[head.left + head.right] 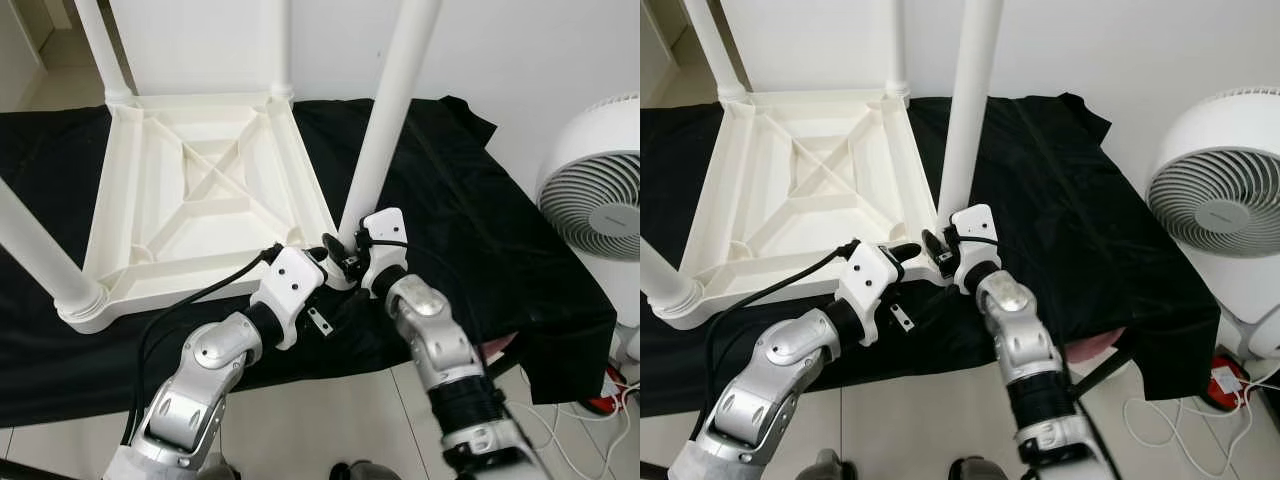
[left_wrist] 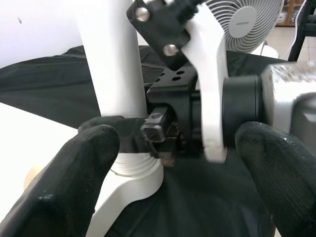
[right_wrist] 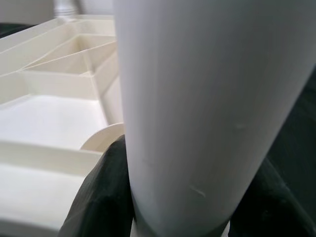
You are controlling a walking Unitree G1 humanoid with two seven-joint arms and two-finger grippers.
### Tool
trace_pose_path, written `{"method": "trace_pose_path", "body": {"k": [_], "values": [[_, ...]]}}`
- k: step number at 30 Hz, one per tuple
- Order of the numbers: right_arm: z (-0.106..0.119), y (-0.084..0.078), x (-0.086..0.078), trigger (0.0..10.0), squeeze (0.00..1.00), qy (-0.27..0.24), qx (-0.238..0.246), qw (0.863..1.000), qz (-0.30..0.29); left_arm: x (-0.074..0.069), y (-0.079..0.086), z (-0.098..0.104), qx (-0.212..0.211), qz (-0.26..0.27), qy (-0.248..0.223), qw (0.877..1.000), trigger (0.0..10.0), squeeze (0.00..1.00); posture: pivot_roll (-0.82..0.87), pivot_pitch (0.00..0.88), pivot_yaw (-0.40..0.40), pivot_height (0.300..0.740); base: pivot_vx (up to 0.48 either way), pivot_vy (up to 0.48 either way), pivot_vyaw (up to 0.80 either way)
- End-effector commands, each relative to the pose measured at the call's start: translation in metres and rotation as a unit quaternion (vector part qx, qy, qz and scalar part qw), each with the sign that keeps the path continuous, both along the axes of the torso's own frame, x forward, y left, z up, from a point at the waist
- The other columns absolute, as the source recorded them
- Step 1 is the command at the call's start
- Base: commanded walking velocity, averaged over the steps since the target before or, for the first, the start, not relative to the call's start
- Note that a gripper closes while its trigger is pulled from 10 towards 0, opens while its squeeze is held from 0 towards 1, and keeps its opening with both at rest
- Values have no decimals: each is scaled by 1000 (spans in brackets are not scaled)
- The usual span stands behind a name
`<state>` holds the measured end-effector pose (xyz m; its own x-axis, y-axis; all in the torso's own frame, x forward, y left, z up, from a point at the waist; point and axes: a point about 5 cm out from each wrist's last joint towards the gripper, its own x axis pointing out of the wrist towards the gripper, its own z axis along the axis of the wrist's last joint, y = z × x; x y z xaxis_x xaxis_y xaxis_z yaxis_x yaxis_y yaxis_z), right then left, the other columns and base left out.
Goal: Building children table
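We are clamping our right gripper (image 1: 338, 250) around the base of the table leg (image 1: 388, 117) on the upturned table (image 1: 205, 190); our left gripper (image 2: 173, 163) is hovering beside it, fingers spread, holding nothing.

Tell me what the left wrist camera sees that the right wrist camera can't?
Left wrist view: the fan, the black cloth, the right gripper closed on the table leg, and the left gripper open. Right wrist view: the ribbed underside of the upturned tabletop. Both: that same white leg standing in its corner socket.
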<state>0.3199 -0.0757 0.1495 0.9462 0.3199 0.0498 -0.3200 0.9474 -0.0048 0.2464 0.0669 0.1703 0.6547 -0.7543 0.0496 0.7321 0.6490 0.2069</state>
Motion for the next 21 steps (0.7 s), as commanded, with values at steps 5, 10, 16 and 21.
{"method": "trace_pose_path", "body": {"k": [5,10,16,21], "values": [[1,-4,-2,10000,0,13,16,999,-32,1,1,0,-2,24,-2,1000,10000,0,-15,69,-44,740,0,0,0],[2,-6,-2,10000,0,15,15,999,-34,1,1,0,-1,22,-3,1000,10000,0,-15,69,-44,740,0,0,0],[5,-10,-5,10000,1000,4,11,1000,-4,2,0,0,-1,23,-4,1000,10000,0,-19,53,-46,740,0,0,0],[7,-18,-7,10000,1000,-5,-8,999,43,1,0,-1,-1,24,-4,1000,10000,0,-20,51,-48,740,0,0,0]]}}
